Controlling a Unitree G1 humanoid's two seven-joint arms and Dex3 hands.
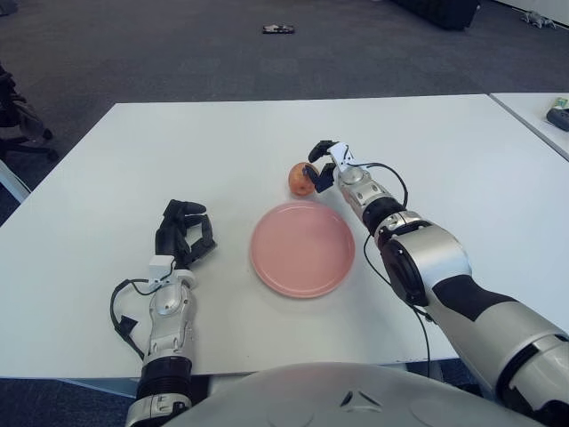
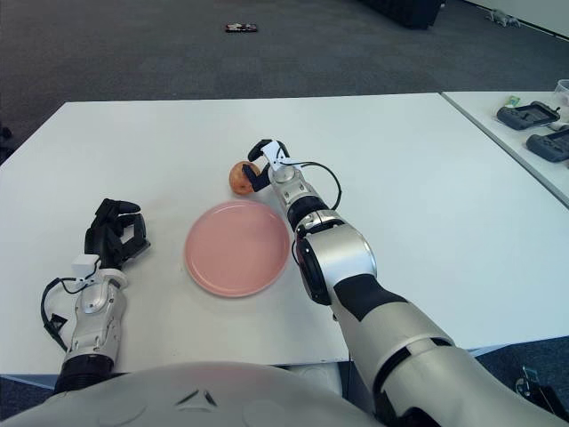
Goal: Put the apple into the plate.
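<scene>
A red-yellow apple (image 1: 300,179) sits on the white table (image 1: 427,151), just behind the far edge of the empty pink plate (image 1: 302,248). My right hand (image 1: 318,165) is at the apple's right side. Its dark fingers (image 1: 311,172) are spread, with one clear of the apple, beyond it, and one against the apple's upper right side, and they are not closed around it. The apple rests on the table. My left hand (image 1: 184,233) lies parked on the table left of the plate, with its fingers curled and empty.
A second table at the right carries dark devices (image 2: 533,116). An office chair (image 1: 18,116) stands off the table's left edge. A small dark object (image 1: 277,29) lies on the carpet beyond the table.
</scene>
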